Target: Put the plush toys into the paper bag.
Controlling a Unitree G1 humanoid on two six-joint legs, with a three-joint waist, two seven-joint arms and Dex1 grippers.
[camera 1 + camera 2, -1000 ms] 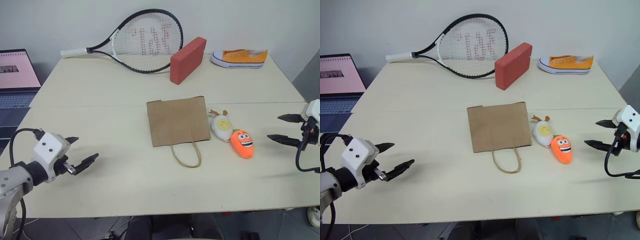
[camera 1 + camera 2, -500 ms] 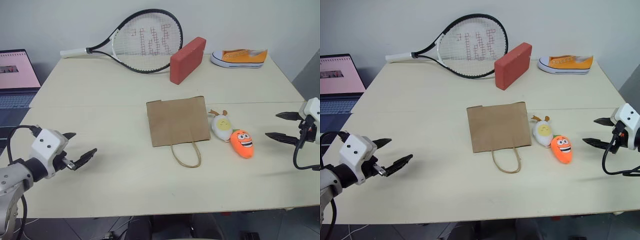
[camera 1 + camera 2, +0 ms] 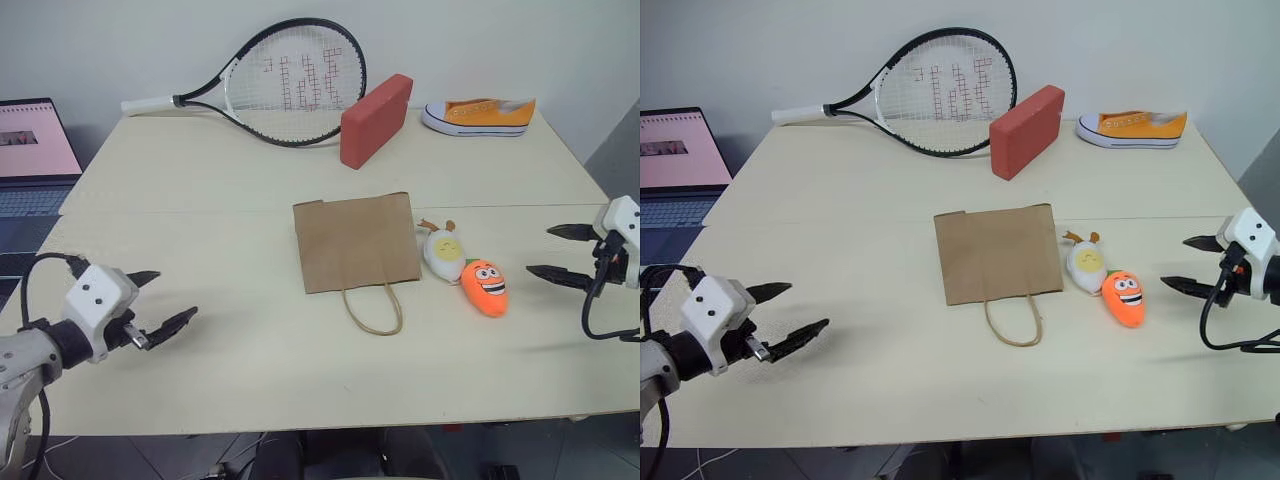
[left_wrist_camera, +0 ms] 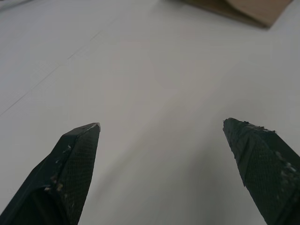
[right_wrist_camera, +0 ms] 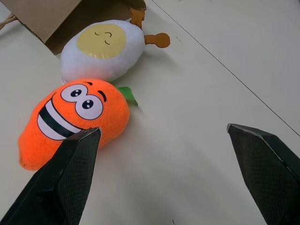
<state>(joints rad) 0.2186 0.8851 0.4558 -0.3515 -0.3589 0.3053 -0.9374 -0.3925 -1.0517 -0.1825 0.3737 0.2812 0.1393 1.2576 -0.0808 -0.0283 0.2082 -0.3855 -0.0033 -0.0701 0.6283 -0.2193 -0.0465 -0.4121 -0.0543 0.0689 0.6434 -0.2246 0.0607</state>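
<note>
I see the brown paper bag [image 3: 356,243] lying flat mid-table, egg plush [image 3: 443,253] and carrot plush [image 3: 485,286] touching at its 3 o'clock. Left gripper [image 3: 164,300] and right gripper [image 3: 558,253] both gape empty.

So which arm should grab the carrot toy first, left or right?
Right, probably. The right gripper hangs open just beside the carrot toy, while the left gripper sits far across the table, beyond the paper bag.

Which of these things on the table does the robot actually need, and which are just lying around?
Needed:
- egg plush toy
- carrot plush toy
- paper bag, lying flat

Just lying around:
- tennis racket
- red block
- orange sneaker
- laptop
</note>
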